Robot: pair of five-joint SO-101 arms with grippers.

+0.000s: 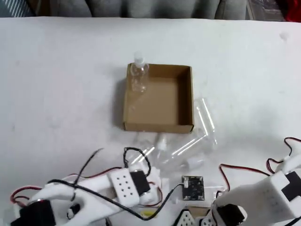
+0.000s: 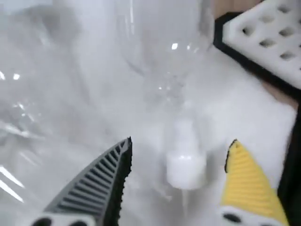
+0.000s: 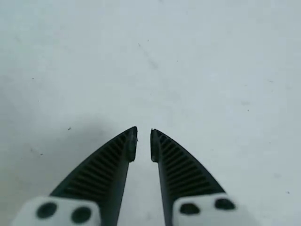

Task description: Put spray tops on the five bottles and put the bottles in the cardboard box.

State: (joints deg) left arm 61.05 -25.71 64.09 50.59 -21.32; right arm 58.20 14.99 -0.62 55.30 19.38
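White surface (image 1: pixel 56 84), arms at the near edge. Left end effector (image 2: pixel 181 141) is spread wide with a lying bottle (image 2: pixel 164 42) lined up in the gap: white top (image 2: pixel 186 172) nearest, long axis running straight away, so left's clearly the closer arm. Right end effector (image 3: pixel 143 132) is pressed nearly together on nothing, over bare surface. Past the loose bottles (image 1: pixel 188 146) sits the box (image 1: pixel 159 126), one topped bottle (image 1: pixel 139 75) standing in a far corner

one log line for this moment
left hand open around spray top of lying bottle | right hand shut, empty, over table | cardboard box: one capped bottle upright inside
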